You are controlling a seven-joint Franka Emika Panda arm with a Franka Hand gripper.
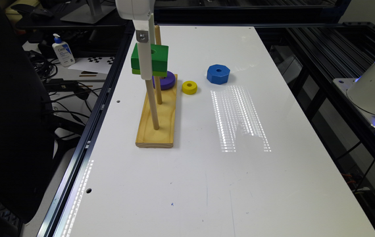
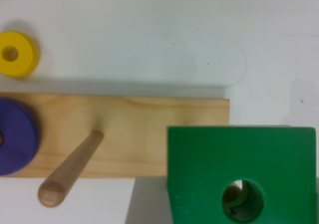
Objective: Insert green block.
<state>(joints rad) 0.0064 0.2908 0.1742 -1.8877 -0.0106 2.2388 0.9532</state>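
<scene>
The green block is a chunky dark-green square with a lime bottom layer and a round hole. It hangs in the air above the wooden base, at the end of the base nearest the exterior camera. My gripper is shut on it, with a white finger down its front face. In the wrist view the green block is close up, and a tan peg tip shows through its hole. The front peg rises under the block. The middle peg stands bare behind it.
A purple ring sits on the far end of the base. A yellow ring and a blue octagonal block lie on the white table to the exterior view's right of the base. Dark rails edge the table.
</scene>
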